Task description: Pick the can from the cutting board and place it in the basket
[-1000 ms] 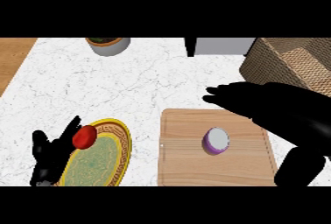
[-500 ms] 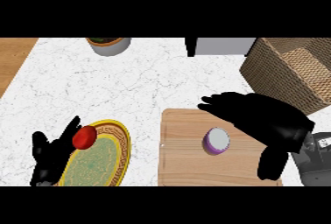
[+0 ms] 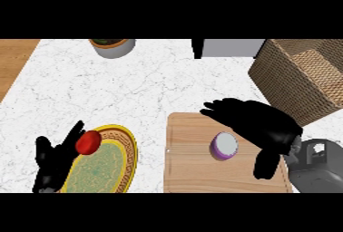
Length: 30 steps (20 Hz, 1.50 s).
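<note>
A purple can point(image 3: 223, 145) with a pale lid stands upright on the wooden cutting board point(image 3: 194, 172) at the lower middle. My right hand point(image 3: 258, 122) hovers over the board just right of and beyond the can, fingers relaxed and spread toward the upper left, thumb hanging down at the can's right; it holds nothing. The woven basket point(image 3: 305, 77) sits at the upper right, partly cut off by the edge. My left hand point(image 3: 55, 158) rests open at the lower left beside the plate.
A yellow-rimmed plate point(image 3: 107, 165) with a green centre lies at the lower left, a red tomato point(image 3: 88, 142) on its upper rim. A grey pot point(image 3: 112, 46) stands at the back, and a grey box point(image 3: 227, 47) beside the basket.
My right hand has drawn back toward me and lowered over the board, ending close beside the can. The basket is more exposed. The left hand and the can have not moved.
</note>
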Available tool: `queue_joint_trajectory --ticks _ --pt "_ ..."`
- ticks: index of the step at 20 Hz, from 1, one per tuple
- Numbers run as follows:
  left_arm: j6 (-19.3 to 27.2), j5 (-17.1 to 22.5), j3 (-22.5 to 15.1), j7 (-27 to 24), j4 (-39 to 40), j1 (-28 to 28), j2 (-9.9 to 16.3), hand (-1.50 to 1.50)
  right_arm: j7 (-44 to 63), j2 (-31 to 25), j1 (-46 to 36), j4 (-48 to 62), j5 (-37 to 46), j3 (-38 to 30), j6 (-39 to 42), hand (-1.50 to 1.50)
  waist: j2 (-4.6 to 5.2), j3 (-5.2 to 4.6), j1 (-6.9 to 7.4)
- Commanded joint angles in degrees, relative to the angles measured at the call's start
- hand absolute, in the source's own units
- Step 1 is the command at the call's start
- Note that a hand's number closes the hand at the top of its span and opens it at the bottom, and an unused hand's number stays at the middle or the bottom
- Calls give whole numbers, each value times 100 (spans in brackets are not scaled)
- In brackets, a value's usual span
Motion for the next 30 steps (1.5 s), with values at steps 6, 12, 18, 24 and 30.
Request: queue_joint_trajectory --ticks 6,12,18,24,30 --pt "-176 -83 60 142 509 92 -32 0 -534 452 354 529 831 232 -579 -150 52 -73 -13" --pt "-86 -221 -1 274 512 37 -215 0 -964 433 212 986 1160 179 -493 -150 55 -74 -9" --pt "-29 -264 57 342 109 360 -209 0 -680 495 642 867 1688 536 -459 -150 37 -73 -29" --pt "-168 -233 231 526 238 13 -192 0 -1228 765 422 1660 1996 388 -741 -150 50 -72 -7" --pt "-323 -301 176 484 130 263 -191 0 -1280 924 682 1646 2346 542 -919 -150 43 -72 -20"
